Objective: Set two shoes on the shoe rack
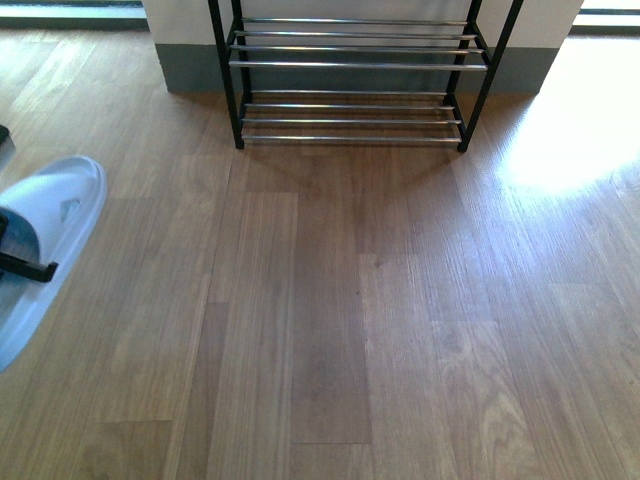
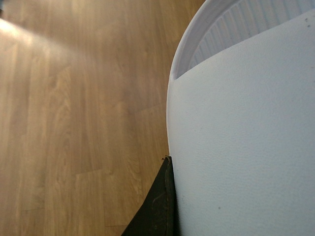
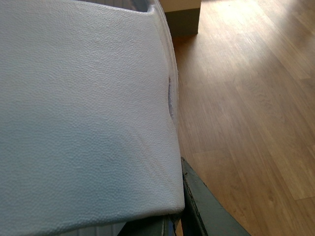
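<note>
Wood floor (image 1: 330, 330). Front view only: pale blue slide (image 1: 60, 205) at 9 o'clock, strap pinched in left claw (image 1: 15, 250); shoe rack (image 1: 350, 65) at 12 o'clock. Right wrist view only: second slide (image 3: 83, 108), its strap touching the right claw (image 3: 178, 216); cannot tell its grip.

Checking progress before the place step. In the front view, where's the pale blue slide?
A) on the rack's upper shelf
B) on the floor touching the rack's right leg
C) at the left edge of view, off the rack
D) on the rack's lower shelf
C: the pale blue slide shows at the front view's left edge, well short of the shoe rack, whose visible shelves hold no shoes.
</note>
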### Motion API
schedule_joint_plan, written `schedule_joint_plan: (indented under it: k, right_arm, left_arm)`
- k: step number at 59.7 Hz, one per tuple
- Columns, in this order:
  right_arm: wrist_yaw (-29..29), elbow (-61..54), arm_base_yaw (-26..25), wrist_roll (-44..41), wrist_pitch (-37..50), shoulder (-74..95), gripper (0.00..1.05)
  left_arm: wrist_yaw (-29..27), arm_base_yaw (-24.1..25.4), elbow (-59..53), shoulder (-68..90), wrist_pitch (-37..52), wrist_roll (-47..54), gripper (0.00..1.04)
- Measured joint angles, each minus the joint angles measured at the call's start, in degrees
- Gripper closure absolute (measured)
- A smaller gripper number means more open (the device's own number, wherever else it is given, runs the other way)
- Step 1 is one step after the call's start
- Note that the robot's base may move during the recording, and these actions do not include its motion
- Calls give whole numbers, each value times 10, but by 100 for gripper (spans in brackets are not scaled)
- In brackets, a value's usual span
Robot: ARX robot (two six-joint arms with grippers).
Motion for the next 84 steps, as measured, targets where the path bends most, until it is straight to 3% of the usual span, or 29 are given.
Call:
schedule_joint_plan:
  k: [17, 28, 46, 84]
  right_arm:
    - [0, 0, 0, 0, 0, 0, 103]
    - [0, 0, 0, 0, 0, 0, 103]
    - [0, 0, 0, 0, 0, 0, 103]
    - [0, 0, 0, 0, 0, 0, 103]
  left_arm:
    - [-11, 48, -121, -219, -6, -47, 103]
    - [37, 124, -180, -398, -55, -75, 103]
    - [96, 213, -250, -534, -118, -111, 103]
    - [98, 219, -250, -545, -118, -120, 103]
